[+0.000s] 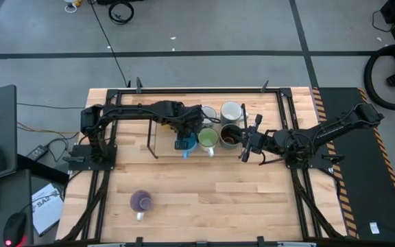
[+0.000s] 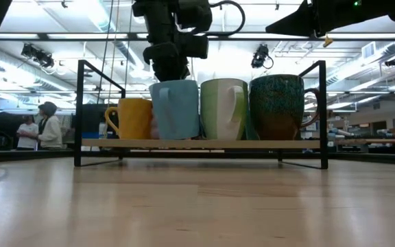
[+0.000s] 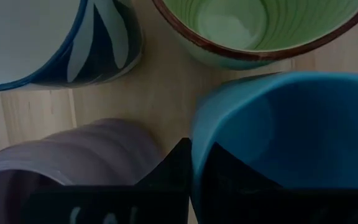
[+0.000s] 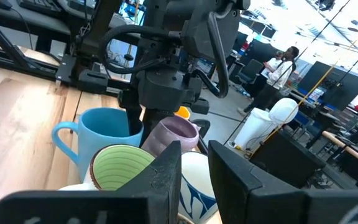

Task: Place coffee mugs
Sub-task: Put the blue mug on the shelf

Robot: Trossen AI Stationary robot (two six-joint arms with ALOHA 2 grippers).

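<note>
A black-framed shelf (image 2: pixel 204 144) holds several mugs. Along its near side stand the yellow (image 2: pixel 132 118), blue (image 2: pixel 175 110), green (image 2: pixel 223 110) and dark brown (image 2: pixel 280 106) mugs. Behind them are a lavender mug (image 4: pixel 174 135), a white patterned mug (image 3: pixel 55 43) and a pale grey-white mug (image 1: pixel 230 111). A second lavender mug (image 1: pixel 141 201) stands alone on the table's near left part. My left gripper (image 3: pixel 196 146) reaches down over the blue mug (image 1: pixel 186 143) and is shut on it. My right gripper (image 4: pixel 194 158) hovers open, above the brown mug (image 1: pixel 230 136), touching nothing. My left gripper pinches the blue mug's rim wall (image 3: pixel 194 134), on the side toward the lavender mug (image 3: pixel 73 155). One finger (image 3: pixel 229 177) is inside the cup and one (image 3: pixel 176 165) outside. The fingers come from above, pointing down. The mug is upright, its base level with the shelf board (image 2: pixel 177 142).
The shelf's black frame posts (image 2: pixel 79 113) and top rails (image 1: pixel 204 91) enclose the mugs. Bare wooden table (image 1: pixel 238 199) lies on the near side. People (image 4: pixel 281 71) stand in the room beyond the table. Black arm mounts (image 1: pixel 91 154) sit at both table sides.
</note>
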